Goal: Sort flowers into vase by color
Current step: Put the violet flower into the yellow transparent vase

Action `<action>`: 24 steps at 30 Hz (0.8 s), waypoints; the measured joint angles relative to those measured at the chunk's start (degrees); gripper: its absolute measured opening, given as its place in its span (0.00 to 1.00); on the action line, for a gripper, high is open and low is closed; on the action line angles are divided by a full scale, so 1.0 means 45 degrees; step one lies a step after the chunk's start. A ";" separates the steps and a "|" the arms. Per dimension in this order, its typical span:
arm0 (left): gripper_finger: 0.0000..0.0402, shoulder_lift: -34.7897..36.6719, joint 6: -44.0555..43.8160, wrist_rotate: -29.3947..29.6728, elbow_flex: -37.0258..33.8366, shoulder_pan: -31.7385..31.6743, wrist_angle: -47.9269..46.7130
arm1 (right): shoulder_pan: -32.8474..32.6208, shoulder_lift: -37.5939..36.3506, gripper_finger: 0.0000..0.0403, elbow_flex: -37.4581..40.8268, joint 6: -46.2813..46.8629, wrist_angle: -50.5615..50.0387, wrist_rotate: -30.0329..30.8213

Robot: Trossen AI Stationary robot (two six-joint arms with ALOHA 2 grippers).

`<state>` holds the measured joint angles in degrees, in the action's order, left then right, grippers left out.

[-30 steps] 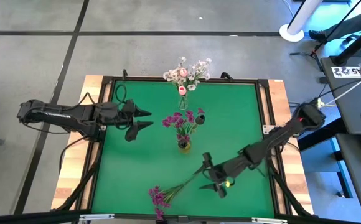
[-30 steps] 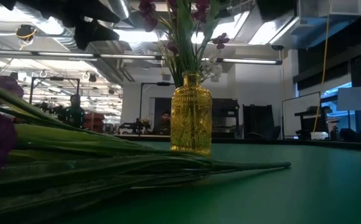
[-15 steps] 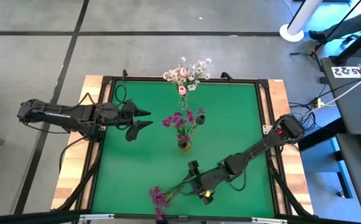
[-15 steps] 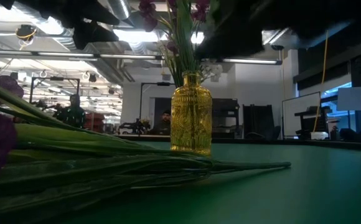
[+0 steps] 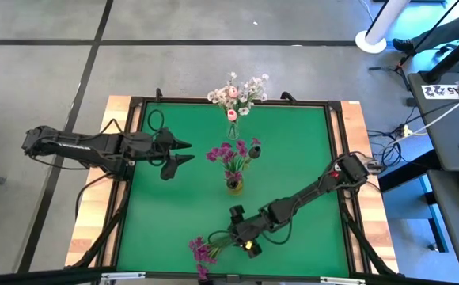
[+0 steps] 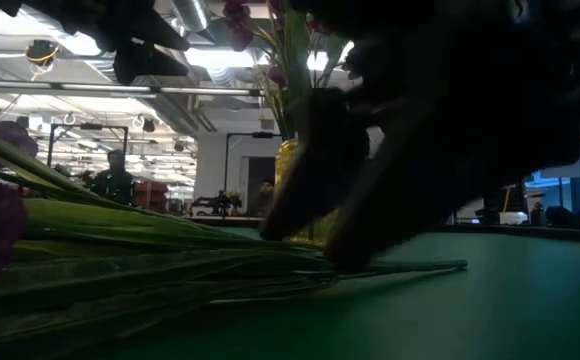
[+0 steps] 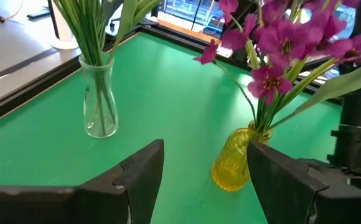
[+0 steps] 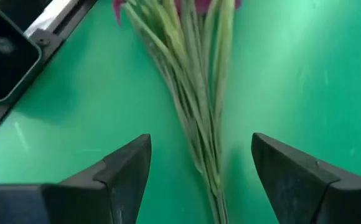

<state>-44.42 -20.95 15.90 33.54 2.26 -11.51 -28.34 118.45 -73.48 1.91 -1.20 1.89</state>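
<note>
A purple-magenta sprig (image 5: 212,242) lies flat on the green table near its front edge, blossoms toward the near edge. Its stems show in the right wrist view (image 8: 196,106) and the low view (image 6: 170,262). My right gripper (image 5: 238,230) is open just above the stems' free ends, one finger on either side (image 8: 200,149); in the low view it is a dark blur (image 6: 370,190). A yellow vase (image 5: 234,184) holds purple blossoms (image 5: 233,152). A clear vase (image 5: 232,131) holds white and pink flowers (image 5: 237,93). My left gripper (image 5: 185,152) is open and empty, left of the yellow vase.
The yellow vase (image 7: 233,163) and clear vase (image 7: 101,102) stand along the table's middle line, ahead of my left gripper (image 7: 205,158). The table's raised black rim (image 5: 336,158) runs round the green mat. A camera block (image 8: 3,50) sits at the near edge by the blossoms.
My right gripper has gone toward the table's left edge and down, from right of the lying purple sprig to just over its stem ends, still open. The sprig has stayed where it was.
</note>
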 joint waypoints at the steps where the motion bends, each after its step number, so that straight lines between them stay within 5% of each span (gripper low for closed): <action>1: 0.56 -0.0043 0.0000 0.0000 0.0000 0.0000 0.0055 | 0.0005 0.0000 0.68 0.0006 0.0152 -0.0079 0.0003; 15: 0.56 -0.0534 -0.0223 -0.0003 0.0000 0.0000 0.0036 | 0.0155 0.0525 0.66 -0.0019 0.0514 -0.0080 0.0000; 24: 0.56 -0.0638 -0.0223 -0.0005 0.0000 0.0000 0.0023 | 0.0165 0.0559 0.33 -0.0019 0.0476 0.0053 -0.0580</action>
<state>-47.29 -21.96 15.88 33.54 2.26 -11.40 -27.59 120.97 -73.56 4.05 -0.96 -0.72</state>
